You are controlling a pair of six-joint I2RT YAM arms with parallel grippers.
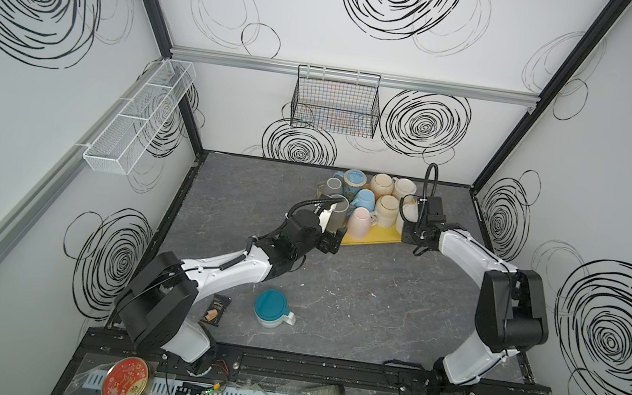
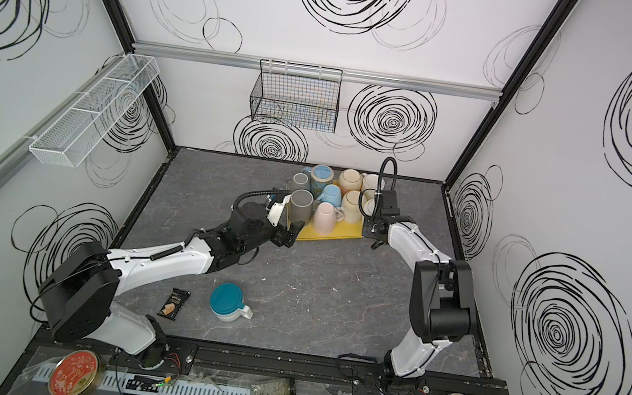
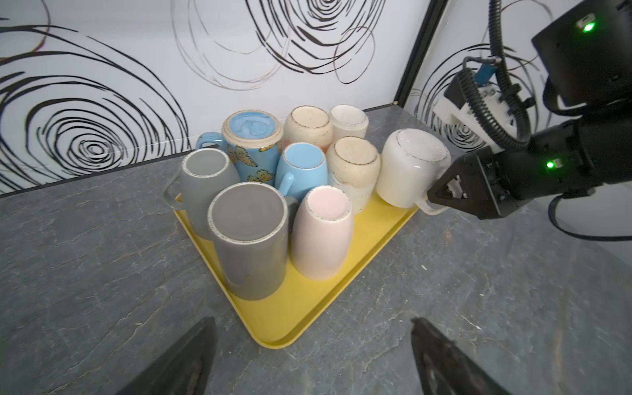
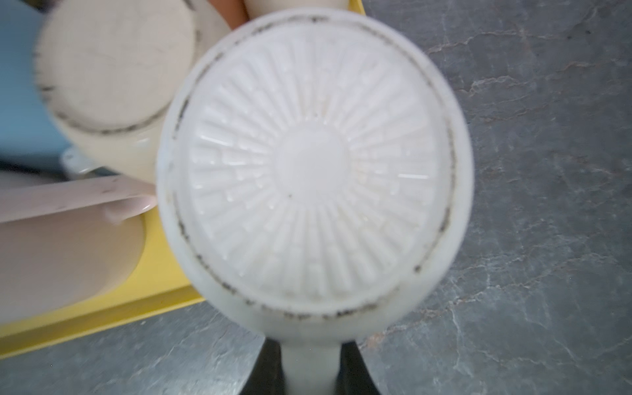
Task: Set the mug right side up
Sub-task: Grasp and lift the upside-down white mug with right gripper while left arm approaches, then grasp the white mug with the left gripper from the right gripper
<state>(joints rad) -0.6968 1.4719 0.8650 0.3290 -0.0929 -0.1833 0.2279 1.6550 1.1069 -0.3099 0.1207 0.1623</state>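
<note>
Handle [image 3: 433, 207] of the white mug [image 3: 410, 171] sits pinched between the closed jaws of my right gripper [image 3: 436, 197], and the mug stands upside down, ribbed base up, at the right edge of the yellow tray [image 3: 273, 330], just beside a speckled cream mug [image 3: 354, 160]. My left gripper [image 1: 335, 240] hangs with its jaws spread wide, holding nothing, over the table [image 3: 85, 273] by the tray's near left corner.

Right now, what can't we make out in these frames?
white mug mouth: faces down in every view; right wrist view shows only its ribbed base, blurred.
right gripper fingertips: right wrist view, cut by the frame edge.
black wire basket contents: in both top views, mesh and distance.
packet print: in both top views, too small.
</note>
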